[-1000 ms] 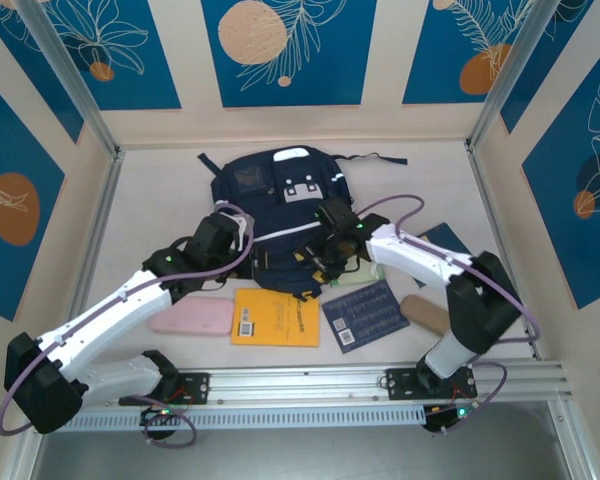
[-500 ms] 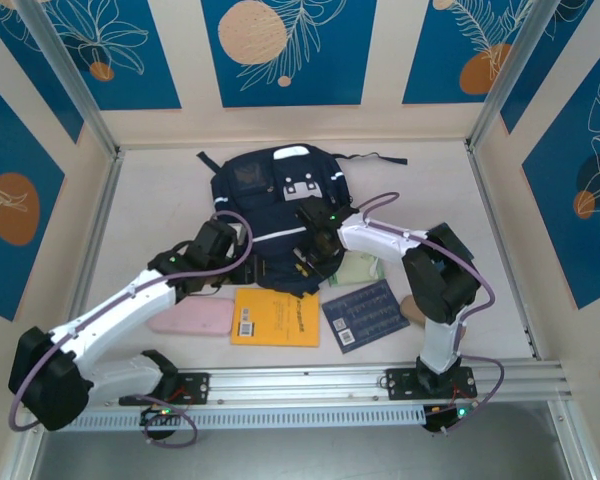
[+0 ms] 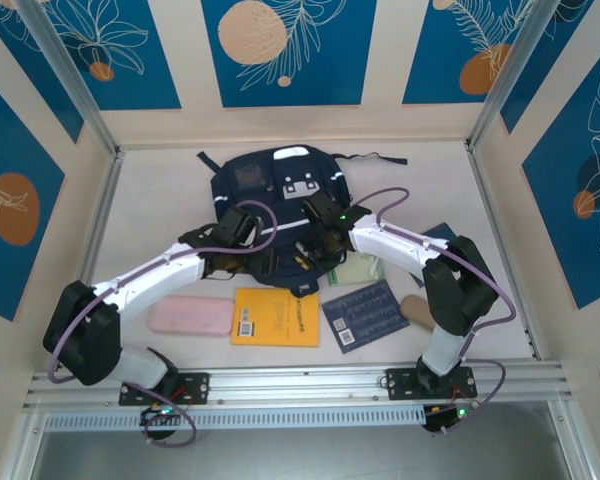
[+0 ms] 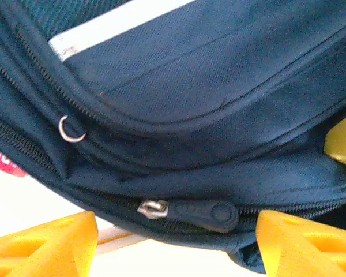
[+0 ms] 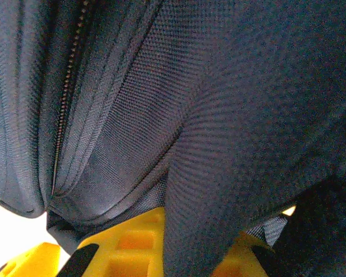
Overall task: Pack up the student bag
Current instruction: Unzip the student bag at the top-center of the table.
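Top view: student bag (image 3: 280, 195) lies flat, upper centre of frame, on a pale beige table (image 3: 150, 200). Both arms reach onto its lower edge.

Left gripper (image 4: 176, 242): open. Its yellow fingers (image 4: 46, 242) sit at the two bottom corners of the wrist frame, with the black zipper pull (image 4: 202, 213) lying between them, unpinched. A small metal ring (image 4: 71, 128) sits on the seam, upper left of that frame.

Right gripper (image 5: 190, 257): closed, pinching a fold of the navy bag fabric at the bottom of its wrist frame.

On the table below the bag, left to right: pink case (image 3: 190, 318), orange book (image 3: 276, 318), dark blue book (image 3: 365, 313). A pale green item (image 3: 362, 270) touches the bag's lower right edge; can't tell what it is.

Room: beige walls with blue panels (image 3: 280, 50) carrying orange discs and leaf line-art. Aluminium posts (image 3: 68, 75) slant in at upper left and upper right. An aluminium rail (image 3: 300, 380) runs across the bottom and carries both arm bases.
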Controlling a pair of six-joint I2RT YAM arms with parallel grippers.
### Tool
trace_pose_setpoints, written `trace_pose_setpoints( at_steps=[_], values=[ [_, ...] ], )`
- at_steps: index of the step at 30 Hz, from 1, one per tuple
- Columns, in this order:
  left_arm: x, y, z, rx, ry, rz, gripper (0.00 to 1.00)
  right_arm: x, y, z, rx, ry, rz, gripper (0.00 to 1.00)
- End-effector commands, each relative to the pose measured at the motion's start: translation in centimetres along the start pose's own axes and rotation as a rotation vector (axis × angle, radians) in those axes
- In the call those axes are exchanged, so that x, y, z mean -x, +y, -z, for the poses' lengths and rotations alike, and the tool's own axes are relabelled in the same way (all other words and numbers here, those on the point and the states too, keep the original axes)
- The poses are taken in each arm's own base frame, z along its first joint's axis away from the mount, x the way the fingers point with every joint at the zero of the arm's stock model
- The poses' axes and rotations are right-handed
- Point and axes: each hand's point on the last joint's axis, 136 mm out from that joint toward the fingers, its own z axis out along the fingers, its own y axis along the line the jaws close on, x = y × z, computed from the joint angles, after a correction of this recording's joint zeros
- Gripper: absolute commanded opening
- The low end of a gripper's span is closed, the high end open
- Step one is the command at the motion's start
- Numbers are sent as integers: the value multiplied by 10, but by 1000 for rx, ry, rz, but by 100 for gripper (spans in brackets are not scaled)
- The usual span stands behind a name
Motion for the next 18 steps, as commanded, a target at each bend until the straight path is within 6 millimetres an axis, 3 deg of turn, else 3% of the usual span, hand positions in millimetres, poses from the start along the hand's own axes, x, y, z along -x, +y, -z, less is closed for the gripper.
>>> trace_pose_setpoints(
  at_steps=[1, 7, 18],
  values=[
    [15, -1, -3, 7, -24, -23, 72, -9, 15, 15, 90, 25, 46, 0],
    [10, 10, -18, 62, 17, -21, 65, -7, 17, 25, 136, 32, 54, 0],
    [15, 54, -12, 128, -19, 111, 17, 4, 15, 35, 212, 40, 60, 0]
  ],
)
